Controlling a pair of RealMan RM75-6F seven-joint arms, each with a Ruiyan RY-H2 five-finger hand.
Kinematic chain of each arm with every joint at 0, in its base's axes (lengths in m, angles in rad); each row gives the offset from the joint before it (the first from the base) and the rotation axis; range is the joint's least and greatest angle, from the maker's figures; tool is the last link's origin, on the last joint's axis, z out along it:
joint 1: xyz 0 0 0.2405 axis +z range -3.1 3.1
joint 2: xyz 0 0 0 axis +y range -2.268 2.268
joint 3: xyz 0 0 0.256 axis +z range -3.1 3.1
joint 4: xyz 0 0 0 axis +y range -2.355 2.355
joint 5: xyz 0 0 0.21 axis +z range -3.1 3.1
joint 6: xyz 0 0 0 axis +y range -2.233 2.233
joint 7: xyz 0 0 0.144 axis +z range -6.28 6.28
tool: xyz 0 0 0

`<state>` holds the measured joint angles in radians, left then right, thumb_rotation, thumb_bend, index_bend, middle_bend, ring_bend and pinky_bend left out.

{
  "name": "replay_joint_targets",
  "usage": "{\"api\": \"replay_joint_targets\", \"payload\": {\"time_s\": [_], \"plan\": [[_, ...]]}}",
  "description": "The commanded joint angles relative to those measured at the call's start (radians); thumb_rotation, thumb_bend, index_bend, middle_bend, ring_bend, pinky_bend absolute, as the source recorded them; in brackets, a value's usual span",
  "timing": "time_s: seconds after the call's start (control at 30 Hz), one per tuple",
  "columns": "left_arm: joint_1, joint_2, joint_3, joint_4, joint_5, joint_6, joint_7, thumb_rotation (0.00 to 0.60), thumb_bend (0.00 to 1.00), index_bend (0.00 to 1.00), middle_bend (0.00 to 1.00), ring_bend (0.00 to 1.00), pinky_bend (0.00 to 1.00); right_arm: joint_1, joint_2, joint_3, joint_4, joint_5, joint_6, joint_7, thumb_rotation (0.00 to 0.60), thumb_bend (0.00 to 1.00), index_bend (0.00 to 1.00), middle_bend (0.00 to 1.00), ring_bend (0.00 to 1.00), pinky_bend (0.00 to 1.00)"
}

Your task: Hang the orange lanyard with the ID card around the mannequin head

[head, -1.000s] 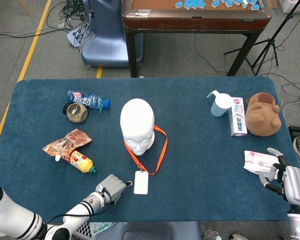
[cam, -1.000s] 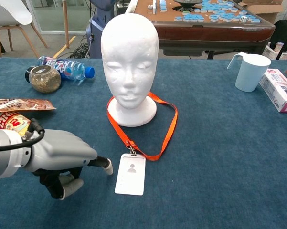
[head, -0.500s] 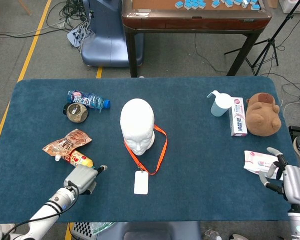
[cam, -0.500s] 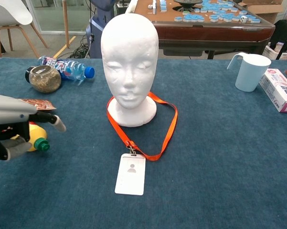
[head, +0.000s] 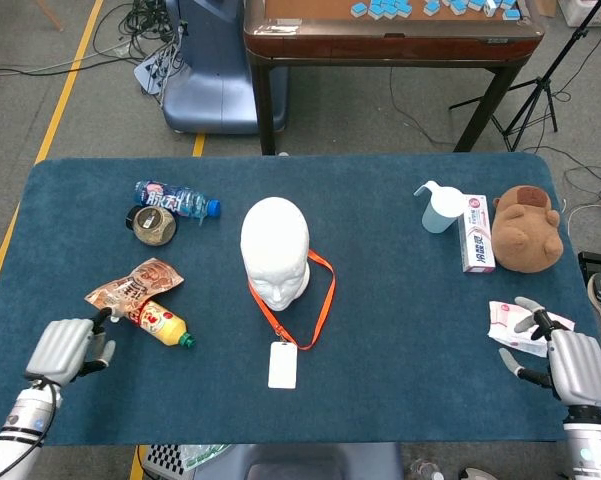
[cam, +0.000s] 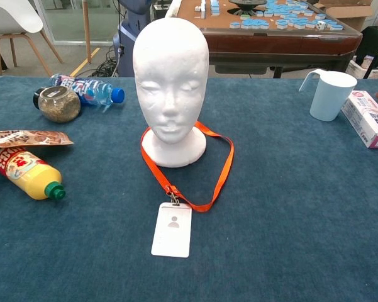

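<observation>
The left hand (head: pixel 68 350), fingers loosely curled and holding nothing, sits at the near left corner of the blue-covered bench (head: pixel 400 320); the right hand (head: pixel 565 362), also empty with fingers apart, sits at the near right edge. Between them the orange fabric lanyard (cam: pixel 221 165) already loops the base of the white foam mannequin head (cam: pixel 170 75), its white ID card (cam: pixel 172 229) flat in front. The job looks complete; keep both hands clear to avoid snagging the strap.

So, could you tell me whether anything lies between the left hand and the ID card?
Nothing visible does. The yellow bottle lies beside the left hand, off the line; bare cloth runs from there to the ID card.
</observation>
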<state>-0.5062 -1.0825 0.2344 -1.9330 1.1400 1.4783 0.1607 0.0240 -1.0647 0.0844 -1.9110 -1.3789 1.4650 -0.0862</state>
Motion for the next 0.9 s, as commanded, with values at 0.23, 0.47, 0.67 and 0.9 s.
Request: {"api": "replay_joint_targets", "payload": {"time_s": [0.23,0.47,0.67,0.9], "plan": [[0.195,-0.088,-0.072,0.14,0.098,0.191,-0.063,0.6,0.33,0.26,0.58,0.57,0.72,0.011,-0.034,-0.015,0.053,-0.072,0.014,-0.021,0.6,0.04,0.22,0.42,0.42,0.49],[0.29,-0.148,-0.087,0.247,0.193,0.249,-0.107,0.6,0.33,0.26,0.54,0.53,0.68,0.04,-0.019,-0.039,0.082,-0.121,-0.039,0.019,0.6,0.08,0.22,0.42,0.42,0.47],[0.334,-0.154,-0.093,0.238,0.254,0.26,-0.092,0.6,0.33,0.26,0.54,0.53,0.66,0.068,0.0,-0.06,0.118,-0.209,-0.061,0.093,0.6,0.08,0.22,0.42,0.42,0.46],[0.371,-0.167,-0.114,0.243,0.305,0.266,-0.068,0.6,0.33,0.26,0.54,0.53,0.66,0.082,-0.011,-0.067,0.151,-0.27,-0.038,0.115,0.6,0.08,0.22,0.42,0.41,0.46]]}}
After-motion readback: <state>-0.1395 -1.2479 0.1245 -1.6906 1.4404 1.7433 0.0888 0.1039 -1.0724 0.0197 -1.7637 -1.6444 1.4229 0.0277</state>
